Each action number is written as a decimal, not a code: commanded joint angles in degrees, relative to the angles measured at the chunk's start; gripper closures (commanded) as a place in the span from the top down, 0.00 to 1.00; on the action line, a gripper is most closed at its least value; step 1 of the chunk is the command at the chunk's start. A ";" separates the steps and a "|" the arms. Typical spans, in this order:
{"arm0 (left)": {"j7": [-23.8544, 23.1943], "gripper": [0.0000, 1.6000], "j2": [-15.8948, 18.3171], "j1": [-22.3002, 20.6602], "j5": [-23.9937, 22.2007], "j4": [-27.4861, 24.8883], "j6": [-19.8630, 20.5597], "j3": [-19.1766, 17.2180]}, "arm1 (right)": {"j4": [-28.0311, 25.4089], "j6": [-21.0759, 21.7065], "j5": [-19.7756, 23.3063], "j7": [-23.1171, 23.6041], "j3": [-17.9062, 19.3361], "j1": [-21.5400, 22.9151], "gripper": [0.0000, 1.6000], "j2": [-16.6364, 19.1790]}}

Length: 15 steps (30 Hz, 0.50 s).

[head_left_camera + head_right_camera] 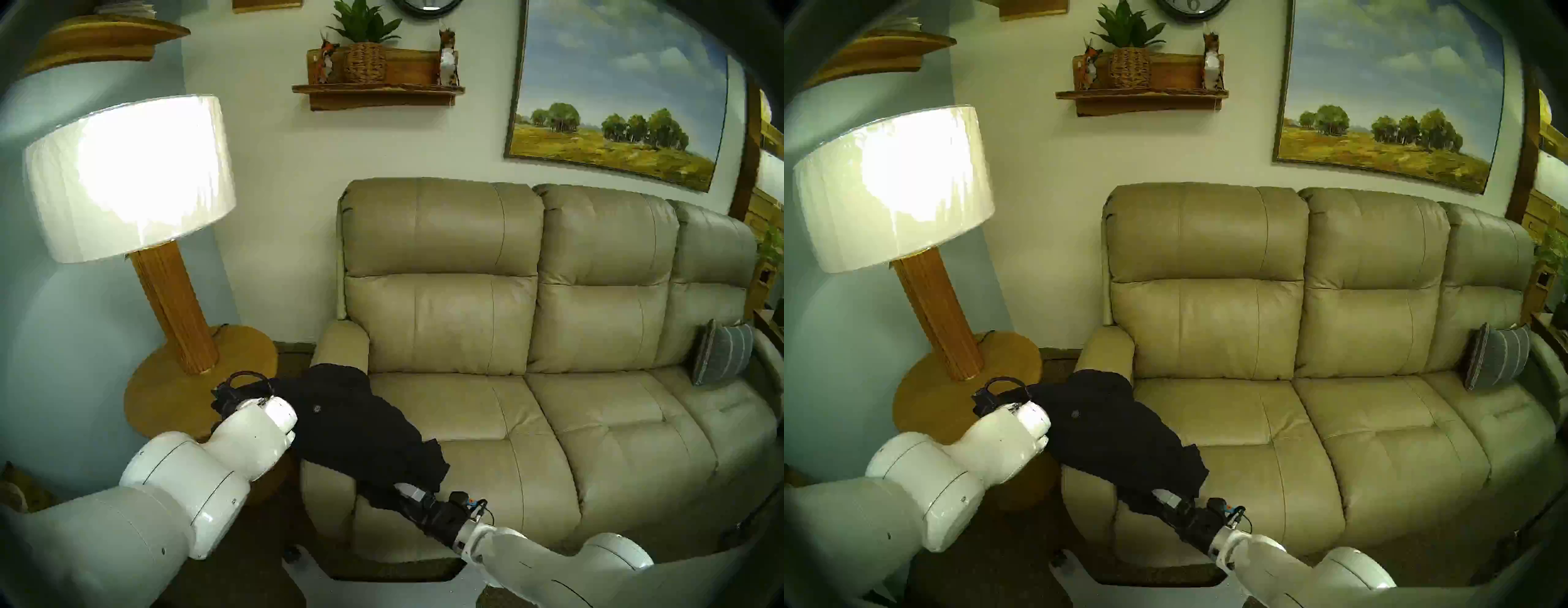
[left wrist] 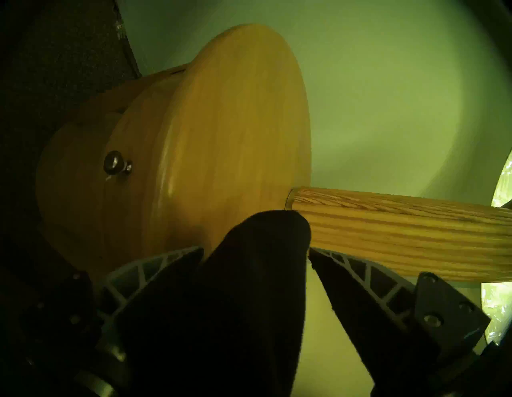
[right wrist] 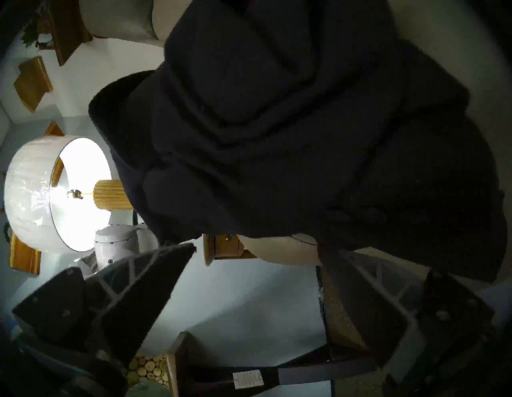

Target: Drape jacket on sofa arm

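Observation:
The black jacket [image 1: 352, 424] lies draped over the beige leather sofa arm [image 1: 339, 344], from its back part down over the front, with one end reaching left above the side table. My left gripper [image 1: 225, 397] is beside that end. In the left wrist view its fingers [image 2: 155, 269] stand apart, with a fold of the jacket [image 2: 243, 291] between them, resting against one finger. My right gripper [image 1: 401, 488] is at the jacket's front end. In the right wrist view it is open and empty [image 3: 256, 249], and the jacket [image 3: 304, 124] hangs just beyond its fingertips.
A round wooden side table [image 1: 169, 395] with a lit lamp [image 1: 127, 178] on a wooden post [image 1: 178, 305] stands close to the left of the sofa arm, under my left wrist. A grey striped pillow [image 1: 721, 356] leans at the sofa's far right end.

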 commanded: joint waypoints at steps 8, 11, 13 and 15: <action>-5.06 1.00 -5.65 3.39 0.03 -5.61 -1.38 -1.18 | -0.88 -1.75 0.28 -1.52 0.57 1.26 1.00 -2.62; -6.08 1.00 -6.53 5.27 0.18 -6.23 -1.65 -0.88 | -1.14 -2.47 0.37 -1.73 0.78 1.64 1.00 -2.62; -6.86 1.00 -7.15 6.66 0.28 -6.71 -2.14 -0.81 | -1.23 -2.66 0.64 -1.82 1.16 2.00 1.00 -2.55; -7.03 1.00 -7.78 8.11 0.28 -7.06 -2.27 -0.58 | -1.36 -3.35 0.79 -1.96 1.47 2.39 1.00 -2.54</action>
